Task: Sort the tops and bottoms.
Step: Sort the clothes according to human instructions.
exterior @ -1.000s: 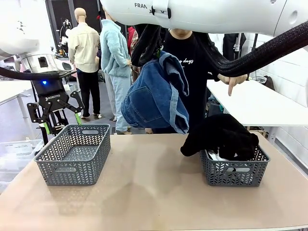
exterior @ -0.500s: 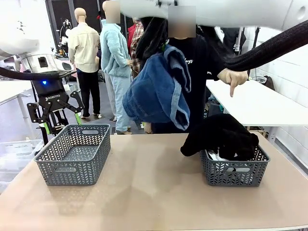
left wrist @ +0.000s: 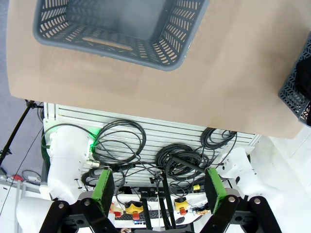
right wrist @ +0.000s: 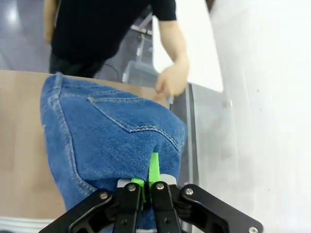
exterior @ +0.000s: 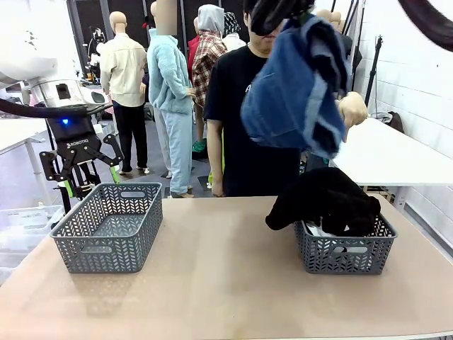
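Observation:
A blue denim bottom [exterior: 294, 92] hangs high over the table's right half, above the right grey basket [exterior: 343, 256]. My right gripper [right wrist: 147, 183] is shut on that denim [right wrist: 107, 131], its green pads pinching a fold. A pile of black tops [exterior: 325, 202] fills the right basket and spills over its left rim. My left gripper [exterior: 78, 166] hangs open and holds nothing behind the far left corner of the left grey basket [exterior: 110, 227]. In the left wrist view its green pads [left wrist: 103, 191] stand wide apart, with the basket [left wrist: 121, 29] beyond them.
A person in a black T-shirt stands at the far side, one hand [exterior: 352, 110] raised beside the hanging denim. The tan table [exterior: 219, 283] is bare between the baskets. A white table [exterior: 382, 152] stands at the back right.
My right arm has carried the denim up and to the right, from above the table's middle to above the right basket. The left arm has not moved.

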Available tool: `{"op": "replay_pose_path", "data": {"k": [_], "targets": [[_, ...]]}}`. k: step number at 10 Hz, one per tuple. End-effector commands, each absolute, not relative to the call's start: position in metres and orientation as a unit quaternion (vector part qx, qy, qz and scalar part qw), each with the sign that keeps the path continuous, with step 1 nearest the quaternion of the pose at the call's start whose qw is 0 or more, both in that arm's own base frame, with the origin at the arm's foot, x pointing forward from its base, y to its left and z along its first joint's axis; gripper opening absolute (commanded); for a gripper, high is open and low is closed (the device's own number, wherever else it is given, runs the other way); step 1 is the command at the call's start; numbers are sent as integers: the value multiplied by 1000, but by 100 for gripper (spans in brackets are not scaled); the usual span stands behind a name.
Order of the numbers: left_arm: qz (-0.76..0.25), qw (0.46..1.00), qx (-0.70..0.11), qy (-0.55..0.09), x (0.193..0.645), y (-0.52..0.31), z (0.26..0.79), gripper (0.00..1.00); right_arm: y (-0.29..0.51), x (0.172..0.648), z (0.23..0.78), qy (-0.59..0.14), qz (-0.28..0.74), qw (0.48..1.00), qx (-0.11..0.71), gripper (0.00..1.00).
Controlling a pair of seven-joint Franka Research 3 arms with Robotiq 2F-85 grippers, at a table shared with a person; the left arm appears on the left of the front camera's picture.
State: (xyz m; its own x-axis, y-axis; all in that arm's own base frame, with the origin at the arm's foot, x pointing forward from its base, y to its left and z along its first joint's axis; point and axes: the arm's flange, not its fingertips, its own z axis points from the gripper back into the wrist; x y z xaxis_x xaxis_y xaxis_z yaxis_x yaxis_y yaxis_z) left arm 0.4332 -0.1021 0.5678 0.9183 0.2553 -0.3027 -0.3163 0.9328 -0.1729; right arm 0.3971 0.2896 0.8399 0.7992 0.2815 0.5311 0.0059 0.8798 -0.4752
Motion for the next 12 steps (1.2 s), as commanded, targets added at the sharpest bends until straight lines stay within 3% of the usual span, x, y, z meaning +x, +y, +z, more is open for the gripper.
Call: {"op": "replay_pose_path", "data": {"k": [1,4,5,10,12], "targets": [[145,973,-112,142,432,-100,570,96,253,386,802,-289,24,929,-231,0],[145,973,-112,142,432,-100,570,96,200,393,757,-255,-65,946,-189,0],[145,973,-112,142,432,-100,570,96,226,399,799,-252,-5,938,-239,0],[145,973,-112,142,432,-100,570,96,229,395,790,-248,-11,941,-230,0],[145,973,-112,142,432,-100,570,96,207,430,798,-200,-38,942,-267,0]]}}
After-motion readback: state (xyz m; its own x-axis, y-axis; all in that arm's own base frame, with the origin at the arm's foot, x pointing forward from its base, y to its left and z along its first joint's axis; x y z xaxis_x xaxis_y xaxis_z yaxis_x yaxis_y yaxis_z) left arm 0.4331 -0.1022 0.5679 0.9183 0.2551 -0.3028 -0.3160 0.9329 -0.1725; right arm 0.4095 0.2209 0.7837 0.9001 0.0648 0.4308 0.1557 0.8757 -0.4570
